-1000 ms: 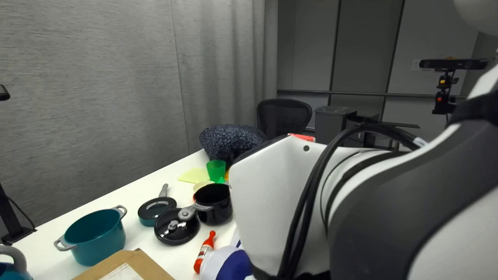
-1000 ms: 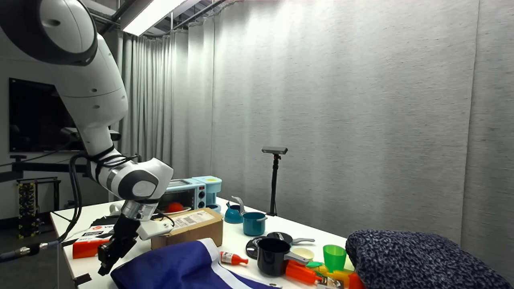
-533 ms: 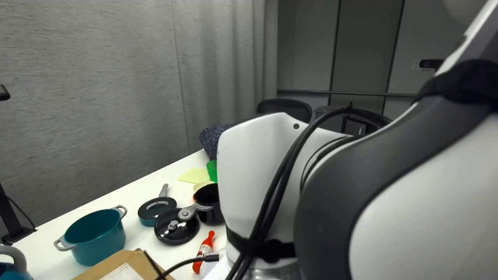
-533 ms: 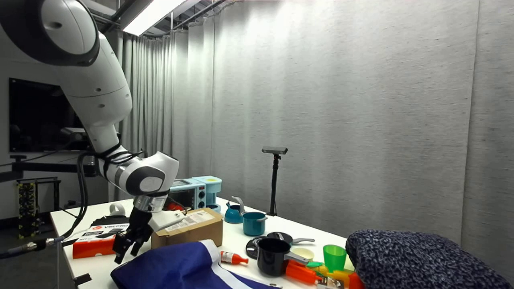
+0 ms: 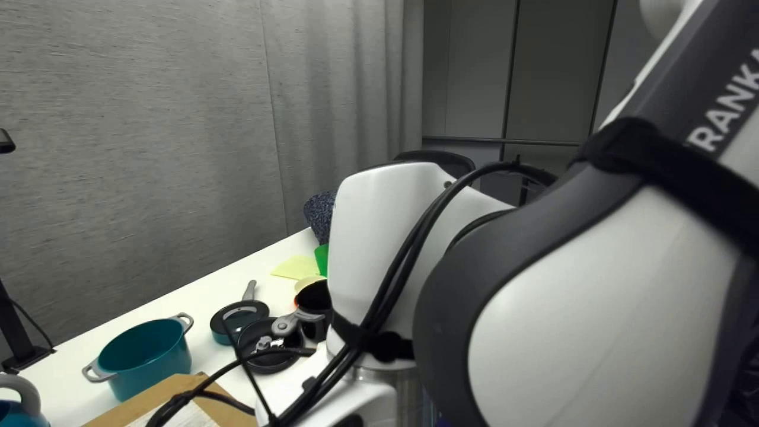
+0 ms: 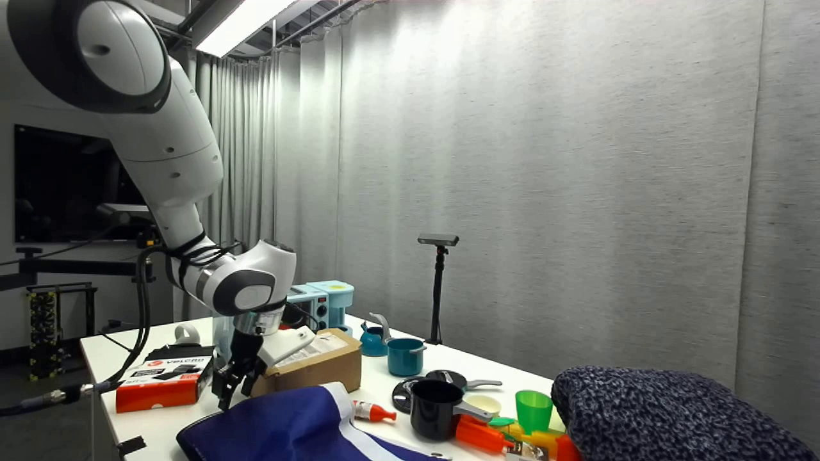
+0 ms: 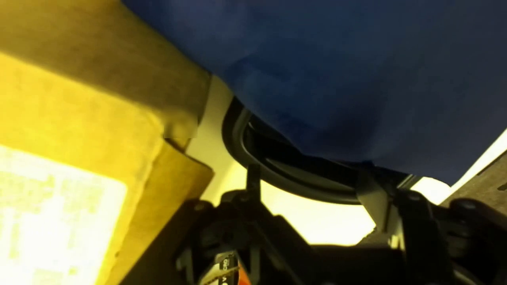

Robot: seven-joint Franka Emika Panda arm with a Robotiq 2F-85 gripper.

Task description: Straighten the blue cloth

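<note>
Blue, in a raised and rumpled fold: cloth [image 6: 275,426], on the white worktop [image 6: 154,428], at the front of an exterior view and cut off by its bottom edge. White strip [image 6: 353,434] bending across the fabric. In the wrist view, black rim [image 7: 305,186] curving out from under the cloth's edge. Pincer [image 6: 236,396] low, just beside that edge, fingers wide apart with a clear gap between (contact with the cloth or just short of it, cannot tell). Close on one side of the pincer, carton [image 6: 330,371] with a pale label; on the other, red-and-white box [image 6: 157,402] lettered VELCRO. Behind the carton, pale-blue appliance [image 6: 337,299], partly hidden by the arm [image 6: 173,153]. Near the strip, red bottle [image 6: 373,412], on its side. Next along, black pot [image 6: 429,416] with grey handle, lid [image 6: 400,396] and pan [image 6: 446,378] just behind. Farther back, teal pot [image 6: 405,358] and kettle [image 6: 371,342]. Between black pot and green cup [image 6: 533,413], cream bowl [image 6: 483,404]. Just beside the cup, dark speckled mound [image 6: 666,416]. In an exterior view, arm across the right half, black pot partly behind it, teal pot in plain sight at the left.
</note>
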